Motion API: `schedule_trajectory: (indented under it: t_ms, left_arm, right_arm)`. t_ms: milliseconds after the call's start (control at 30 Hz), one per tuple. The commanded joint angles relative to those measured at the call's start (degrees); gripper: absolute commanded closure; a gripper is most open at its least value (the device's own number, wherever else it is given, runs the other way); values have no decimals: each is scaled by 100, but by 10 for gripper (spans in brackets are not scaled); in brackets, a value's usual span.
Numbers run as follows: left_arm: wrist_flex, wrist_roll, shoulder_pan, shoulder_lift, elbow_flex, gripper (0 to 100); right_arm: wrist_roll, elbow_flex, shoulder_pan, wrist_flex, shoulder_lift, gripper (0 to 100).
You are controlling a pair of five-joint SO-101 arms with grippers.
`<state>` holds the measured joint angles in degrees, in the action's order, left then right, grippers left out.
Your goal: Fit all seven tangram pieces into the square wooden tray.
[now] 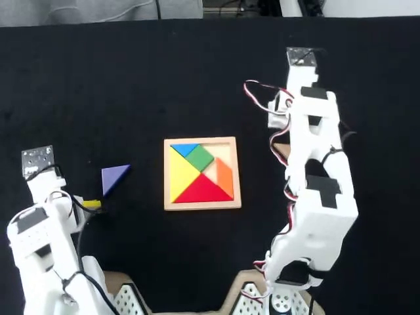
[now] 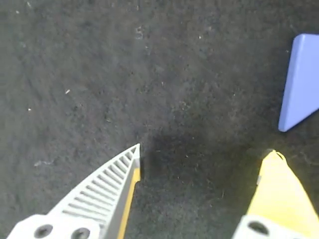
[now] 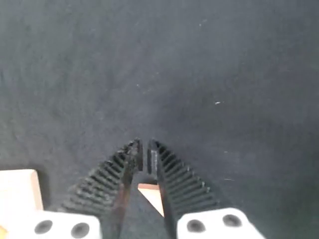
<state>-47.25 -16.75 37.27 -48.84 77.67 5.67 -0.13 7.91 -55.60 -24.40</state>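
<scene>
- Black cloth (image 1: 131, 79) covers the whole table, and two white arms stand at its near edge, one at each side.
- Left gripper (image 2: 205, 152) is low over bare cloth. Its two fingers are wide apart and nothing is between them.
- One purple-blue triangle (image 2: 301, 79) lies loose on the cloth just beside the yellow finger, not touching it. It is well apart from the tray, with open cloth around it.
- One square wooden tray (image 1: 202, 207) lies flat in the middle, with free cloth on all four sides.
- Five coloured pieces can be counted inside it: a blue piece (image 1: 184, 149), a green piece (image 1: 202, 159), a yellow piece (image 1: 178, 177), a red piece (image 1: 205, 190) and an orange piece (image 1: 225, 177). The far right part of the tray looks pale, and it is not possible to tell whether this is wood or a piece.
- Right gripper (image 3: 145, 149) has its fingers almost together, with only a thin gap and nothing at the tips. One corner of the tray is near it.
- Far half of the cloth is open up to the far edge, except on the right, where the right arm reaches over it.
</scene>
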Motion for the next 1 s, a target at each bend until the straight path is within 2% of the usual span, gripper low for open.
schedule_trajectory:
  t_ms: [0,167,333,433,600,767,967]
  left_arm:
    - [70,18,-101,-484,110,640]
    - [26,18,-101,-1187,418,640]
    - [18,18,-101,-1793,708,640]
    - [-26,18,-101,-2057,822,640]
    - [-229,-176,-101,-2374,884,640]
    - [-237,-211,-251,-2576,998,640]
    - [-378,-220,-286,-2681,989,640]
  right_arm:
    - [-18,-163,-97,-18,-57,956]
    - [448,-224,26,-527,-391,956]
    - [554,-382,35,-1679,-400,965]
    - [580,-233,97,-1881,-400,988]
    - [1196,259,132,-2259,-189,988]
    - [1653,1508,132,-1908,901,988]
    - [2040,3160,264,-1521,3134,987]
